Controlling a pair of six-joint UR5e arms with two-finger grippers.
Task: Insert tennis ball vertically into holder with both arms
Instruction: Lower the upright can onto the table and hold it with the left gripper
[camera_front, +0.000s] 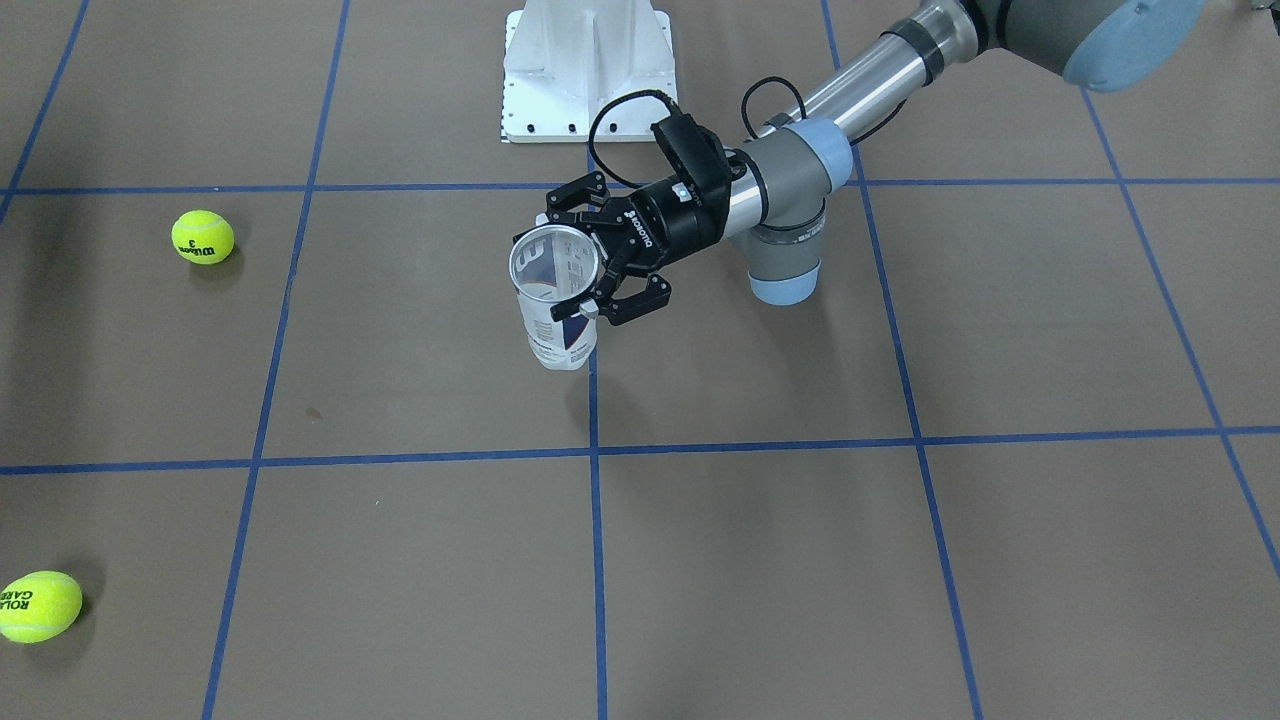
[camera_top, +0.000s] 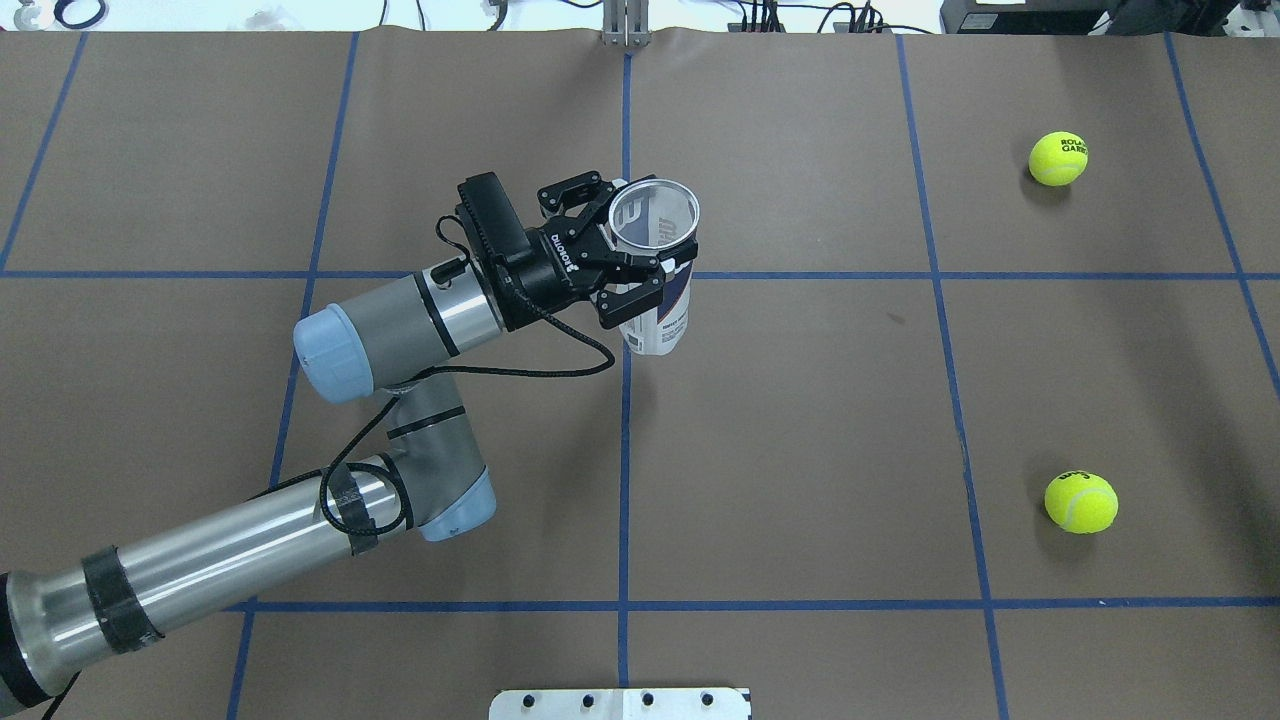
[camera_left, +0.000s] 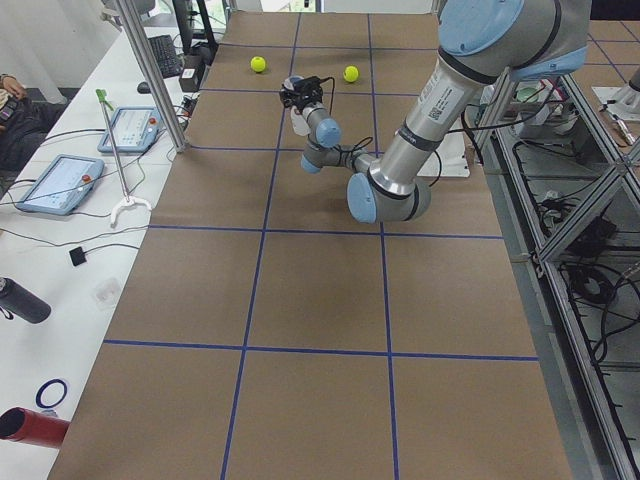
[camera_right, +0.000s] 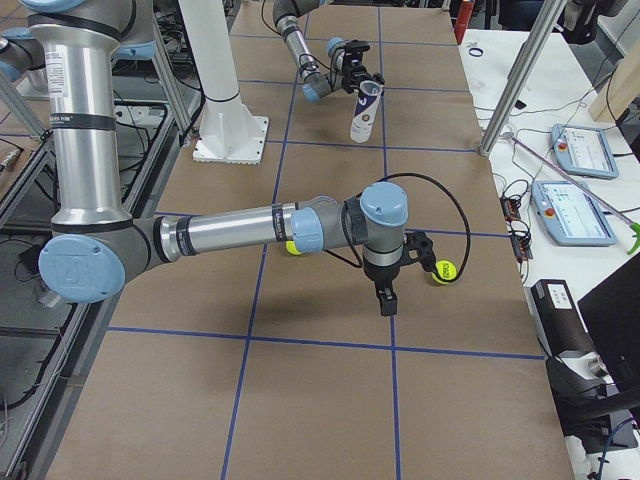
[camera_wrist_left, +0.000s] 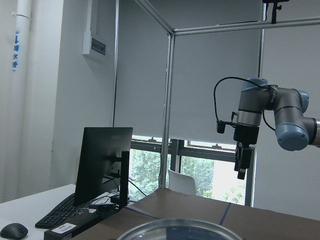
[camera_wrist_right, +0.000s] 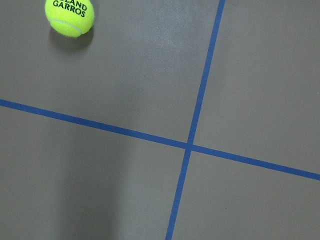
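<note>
My left gripper (camera_front: 592, 272) is shut on the holder (camera_front: 553, 312), a clear can with a white and navy label. It grips just under the metal rim and holds the can upright, mouth up, near the table's middle; the can also shows in the overhead view (camera_top: 660, 315). The can looks empty. Its rim (camera_wrist_left: 175, 231) fills the bottom of the left wrist view. My right gripper (camera_right: 385, 306) points down over the table, beside a Roland Garros tennis ball (camera_right: 443, 271). That ball sits at the top left of the right wrist view (camera_wrist_right: 69, 16). The right gripper is open.
A second tennis ball (camera_top: 1080, 502), a Wilson, lies on the robot's right side, nearer the robot than the Roland Garros ball (camera_top: 1058, 158). The white pedestal base (camera_front: 585, 70) stands at the robot's edge. Blue tape lines grid the brown table. Monitors and tablets lie beyond the far edge.
</note>
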